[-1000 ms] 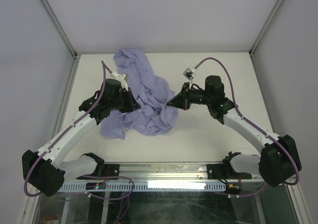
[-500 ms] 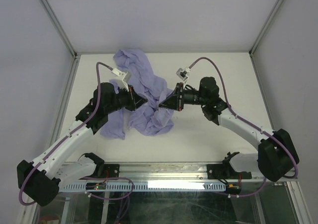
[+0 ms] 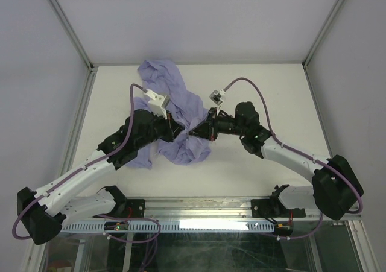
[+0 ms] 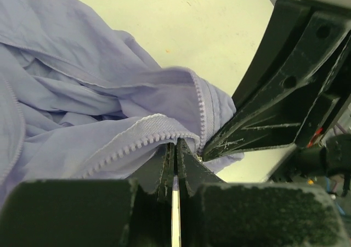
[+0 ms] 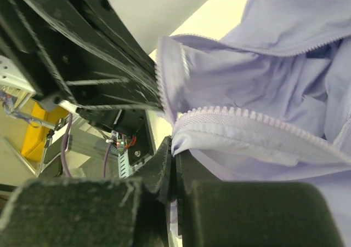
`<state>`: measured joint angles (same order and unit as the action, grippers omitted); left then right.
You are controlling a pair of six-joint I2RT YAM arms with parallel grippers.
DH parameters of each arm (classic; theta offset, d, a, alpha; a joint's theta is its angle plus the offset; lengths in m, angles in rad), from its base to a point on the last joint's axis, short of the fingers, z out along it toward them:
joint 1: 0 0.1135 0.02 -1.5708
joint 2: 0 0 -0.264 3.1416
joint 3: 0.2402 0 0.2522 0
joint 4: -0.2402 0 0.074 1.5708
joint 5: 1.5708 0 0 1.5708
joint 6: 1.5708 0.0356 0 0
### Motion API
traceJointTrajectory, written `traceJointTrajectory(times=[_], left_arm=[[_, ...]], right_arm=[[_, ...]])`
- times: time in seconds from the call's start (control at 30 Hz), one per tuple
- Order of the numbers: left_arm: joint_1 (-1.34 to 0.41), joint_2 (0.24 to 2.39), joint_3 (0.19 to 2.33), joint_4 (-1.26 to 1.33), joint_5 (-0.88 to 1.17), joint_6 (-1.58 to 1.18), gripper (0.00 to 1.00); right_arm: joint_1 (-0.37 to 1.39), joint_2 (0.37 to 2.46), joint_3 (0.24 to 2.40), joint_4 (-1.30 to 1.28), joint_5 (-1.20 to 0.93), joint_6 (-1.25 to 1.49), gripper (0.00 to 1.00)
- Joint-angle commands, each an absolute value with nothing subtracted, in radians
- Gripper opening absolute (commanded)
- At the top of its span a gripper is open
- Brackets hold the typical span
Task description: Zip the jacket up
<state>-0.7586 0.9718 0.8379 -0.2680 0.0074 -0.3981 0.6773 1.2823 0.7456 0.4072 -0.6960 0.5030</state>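
Observation:
The lavender jacket (image 3: 181, 103) lies crumpled on the table, from the far edge to the middle. My left gripper (image 3: 181, 129) and right gripper (image 3: 194, 130) meet tip to tip over its lower part. In the left wrist view the left gripper (image 4: 176, 143) is shut on the jacket's zipper edge (image 4: 142, 135), with the right gripper's black fingers (image 4: 274, 115) just beside it. In the right wrist view the right gripper (image 5: 174, 148) is shut on the other zipper edge (image 5: 247, 126) of the jacket (image 5: 285, 50).
A metal frame rail (image 3: 78, 127) runs along the left of the white table (image 3: 259, 85), another rail (image 3: 316, 103) along the right. The arm bases and a cable tray (image 3: 193, 224) sit at the near edge.
Both grippers have moved toward each other over the jacket, from a short way apart to nearly touching. The jacket's lower part has bunched up between them.

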Motion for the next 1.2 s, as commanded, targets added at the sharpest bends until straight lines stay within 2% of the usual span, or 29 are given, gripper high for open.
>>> traceJointTrajectory(times=[0.0,1.17], left_arm=[[-0.783,0.933,0.889,-0.248,-0.140,-0.420,0.00],[-0.806,0.958,0.893,-0.249,-0.104,-0.434,0.00]], right_arm=[[0.682,1.242,0.707,0.485,-0.628,0.484,0.00],[0.696,1.246,0.696,0.598,-0.616,0.532,0.00]])
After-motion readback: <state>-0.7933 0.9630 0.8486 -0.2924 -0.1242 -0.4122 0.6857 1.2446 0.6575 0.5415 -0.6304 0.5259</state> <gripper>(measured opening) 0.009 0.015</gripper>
